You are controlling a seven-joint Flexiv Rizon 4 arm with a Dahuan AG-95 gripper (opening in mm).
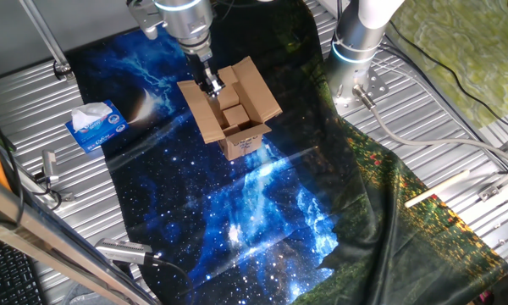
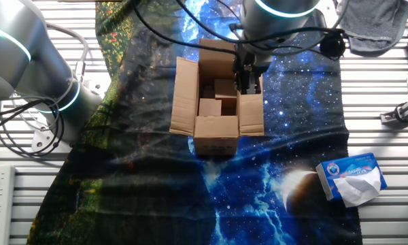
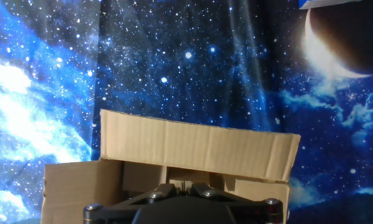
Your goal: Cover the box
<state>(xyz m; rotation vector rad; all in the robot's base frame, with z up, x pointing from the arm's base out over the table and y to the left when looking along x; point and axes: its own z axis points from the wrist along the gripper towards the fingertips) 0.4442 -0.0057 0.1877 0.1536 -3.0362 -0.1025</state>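
The box (image 1: 252,104) is a small brown cardboard carton standing on the starry cloth with all four flaps spread outward and its top uncovered. Dark printing faces the front in one fixed view. Smaller brown pieces lie inside the box (image 2: 216,126). My gripper (image 1: 211,85) hangs over the edge of the opening, beside one side flap (image 2: 251,112), fingers together and holding nothing. In the hand view the fingers (image 3: 165,190) meet just above the box, with an upright flap (image 3: 199,149) in front of them. From the other fixed view my gripper (image 2: 248,83) is at the opening's right rim.
A blue and white tissue box (image 1: 96,125) lies on the cloth's edge, also in the other fixed view as the tissue box (image 2: 353,178). A second arm's base (image 1: 356,51) stands behind the cloth. Metal slatted table (image 1: 34,110) and cables (image 1: 423,135) surround the cloth.
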